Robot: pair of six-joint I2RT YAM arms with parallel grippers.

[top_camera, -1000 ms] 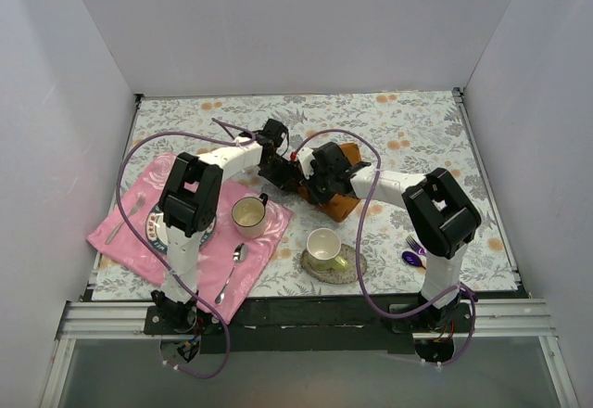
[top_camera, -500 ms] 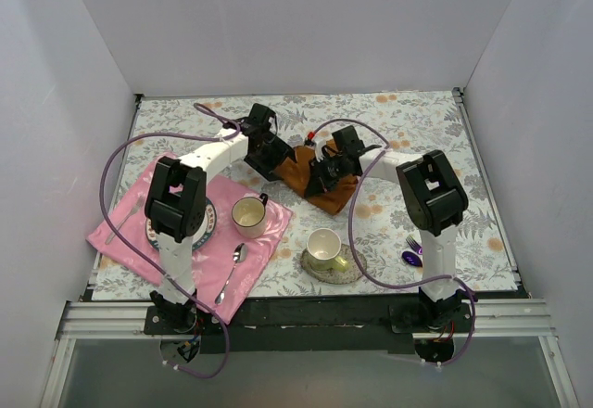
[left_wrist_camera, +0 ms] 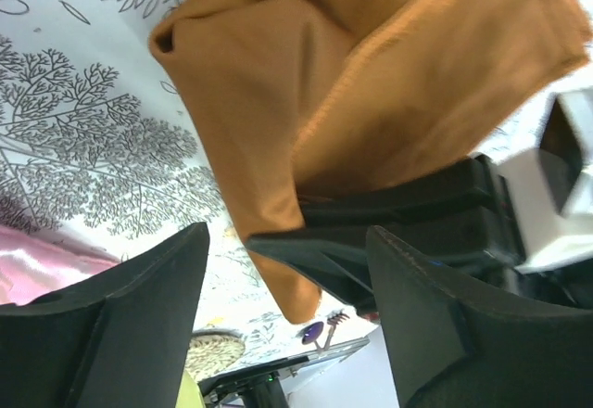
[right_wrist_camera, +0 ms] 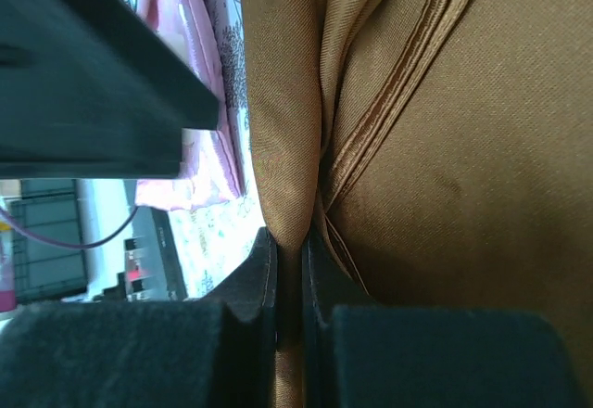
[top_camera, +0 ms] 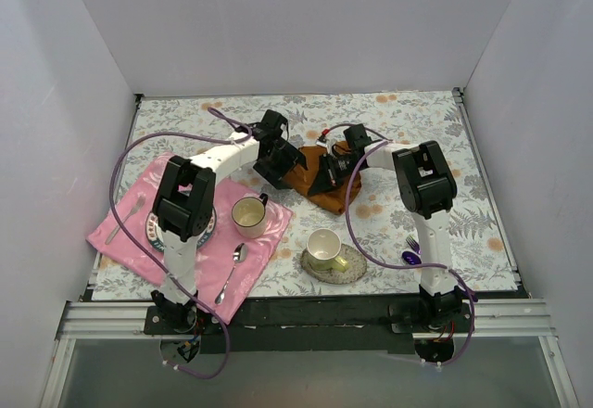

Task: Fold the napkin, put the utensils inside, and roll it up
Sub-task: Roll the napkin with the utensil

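Note:
The rust-orange napkin (top_camera: 312, 185) lies bunched near the middle of the table. My right gripper (top_camera: 332, 172) is shut on a fold of it; in the right wrist view the cloth (right_wrist_camera: 445, 148) is pinched between the two pads (right_wrist_camera: 289, 241). My left gripper (top_camera: 283, 161) stands open just left of the napkin (left_wrist_camera: 371, 83), its fingers (left_wrist_camera: 148, 306) apart with the cloth's lower corner and the right gripper's black fingers ahead of them. The utensils, a purple fork and a dark spoon (top_camera: 412, 253), lie beside the right arm's base, also seen as the spoon (left_wrist_camera: 312, 333) far off.
A pink cloth (top_camera: 125, 241) lies at the near left with a plate (top_camera: 156, 234), a cup (top_camera: 248, 213) and a silver spoon (top_camera: 232, 274) on it. Another cup (top_camera: 323, 245) sits on a patterned saucer (top_camera: 350, 267) near the front middle. White walls enclose the table.
My left gripper has opened and let go of the napkin. The right arm has turned its gripper, with the napkin staying in about the same place.

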